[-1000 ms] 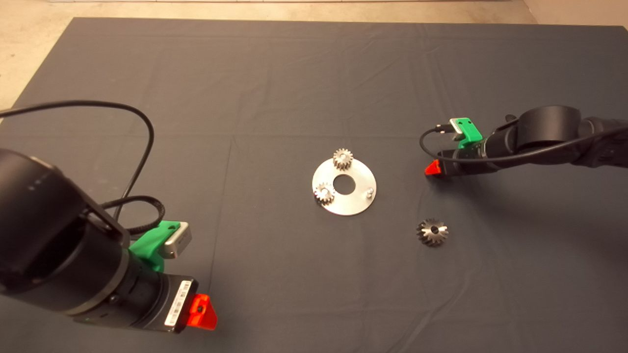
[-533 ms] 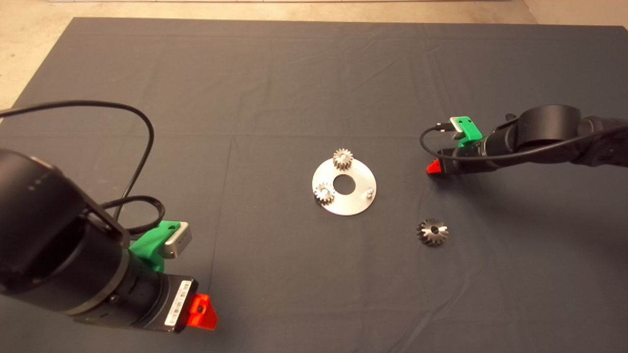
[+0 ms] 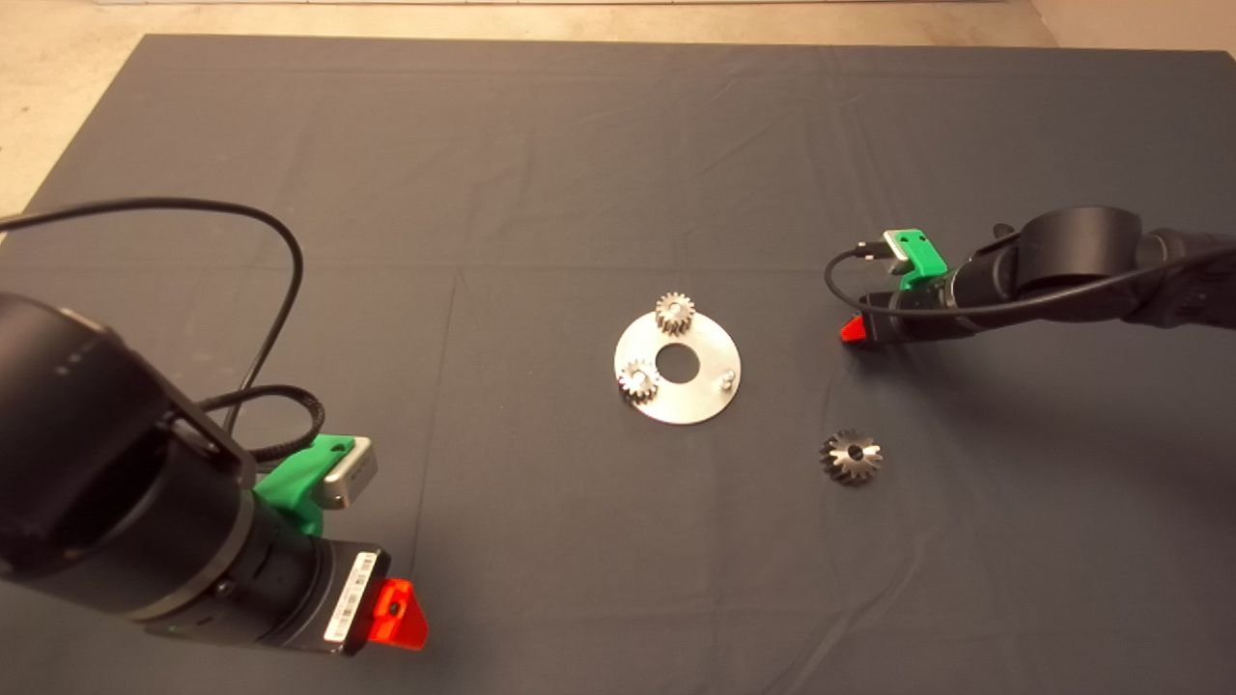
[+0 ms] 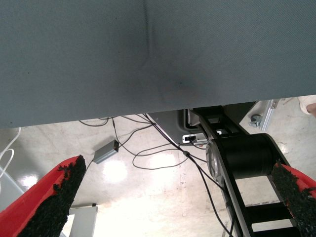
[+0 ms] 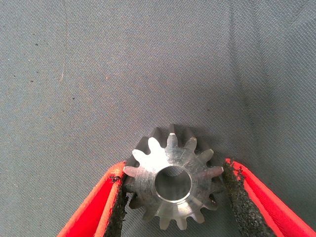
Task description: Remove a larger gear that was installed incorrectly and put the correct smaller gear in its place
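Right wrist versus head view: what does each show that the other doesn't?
Right wrist only: the smaller gear flat on the mat, the right claw with its pads against the teeth. Head only: the larger gear loose on the mat, the plate carrying two pale gears and a bare pin, the left claw parked lower left. Both: the mat and the right claw's red fingers.

Two black cylindrical arms, black cables looping off both. Left gripper [image 3: 398, 615]: green mount, silver block, white barcode sticker, red finger showing a screw hole. Right gripper [image 3: 852, 330]: green bracket, red fingers [image 5: 98, 207] wearing frayed black pads.
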